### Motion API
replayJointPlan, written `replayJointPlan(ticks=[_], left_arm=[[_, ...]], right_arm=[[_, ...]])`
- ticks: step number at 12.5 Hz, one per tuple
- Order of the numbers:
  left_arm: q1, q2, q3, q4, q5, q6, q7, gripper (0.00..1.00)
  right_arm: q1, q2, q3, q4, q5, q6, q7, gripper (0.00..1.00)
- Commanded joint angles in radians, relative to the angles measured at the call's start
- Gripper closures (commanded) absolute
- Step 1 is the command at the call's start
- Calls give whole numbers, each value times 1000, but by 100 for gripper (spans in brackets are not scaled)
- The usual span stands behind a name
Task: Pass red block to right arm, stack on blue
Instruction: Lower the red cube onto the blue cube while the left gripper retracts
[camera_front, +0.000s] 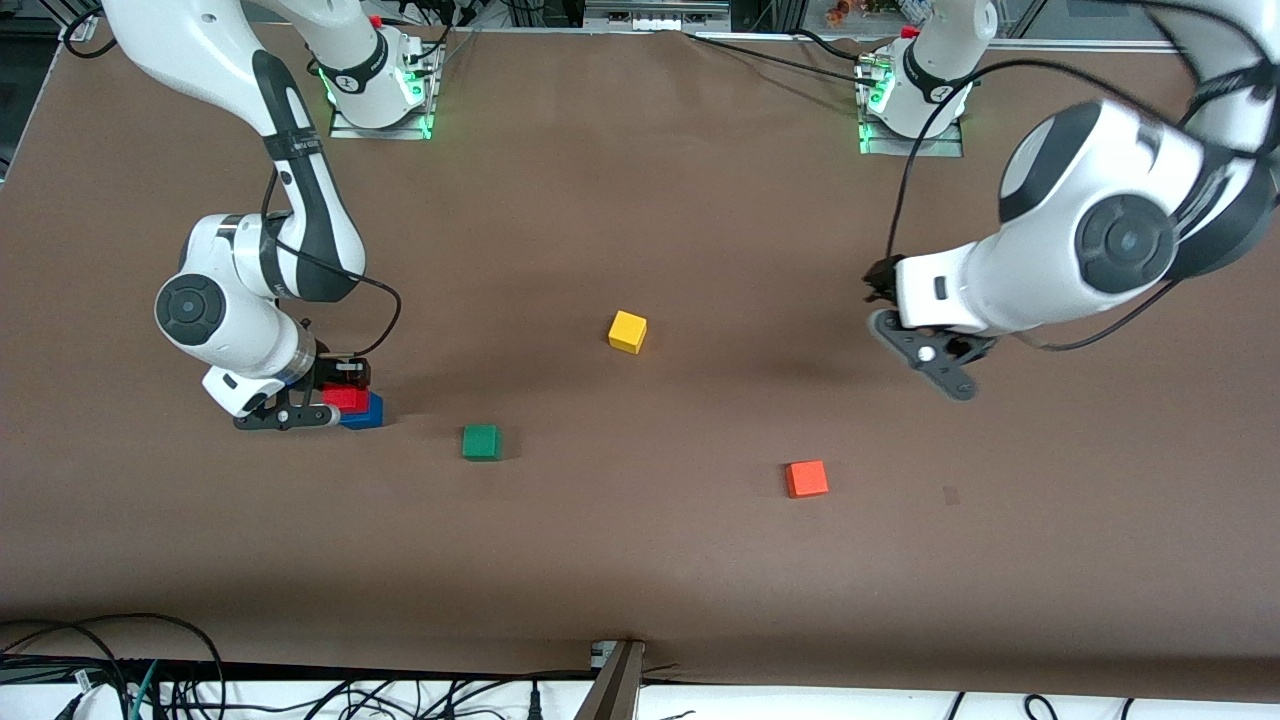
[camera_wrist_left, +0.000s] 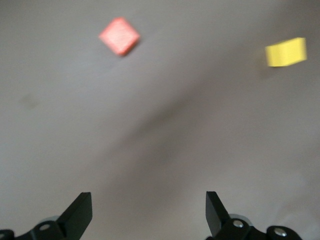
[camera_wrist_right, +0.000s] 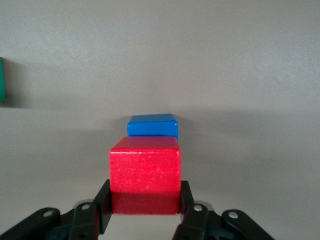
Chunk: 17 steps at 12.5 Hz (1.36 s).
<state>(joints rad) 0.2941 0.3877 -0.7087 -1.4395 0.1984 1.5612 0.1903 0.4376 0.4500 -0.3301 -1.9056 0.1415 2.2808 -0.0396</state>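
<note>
Gripping the red block (camera_wrist_right: 145, 167) between clamped fingers, the right gripper (camera_front: 322, 400) holds it over the blue (camera_front: 366, 414) cube, we note, while the left gripper (camera_wrist_left: 149, 212) moves, fingers spread, above bare table (camera_front: 640, 560).

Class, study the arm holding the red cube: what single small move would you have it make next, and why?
Probably ease the red block forward until it is squarely over the blue cube, then lower. The right gripper is shut on it, and in the right wrist view the blue cube seems to sit just ahead. The left gripper is moving, open.
</note>
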Motion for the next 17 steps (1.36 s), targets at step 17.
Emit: replayJointPlan(ticks=[17], left_arm=[[-464, -354, 775, -82, -214, -159, -203, 0]], right_arm=[[3, -30, 2, -72, -19, 97, 17, 100]])
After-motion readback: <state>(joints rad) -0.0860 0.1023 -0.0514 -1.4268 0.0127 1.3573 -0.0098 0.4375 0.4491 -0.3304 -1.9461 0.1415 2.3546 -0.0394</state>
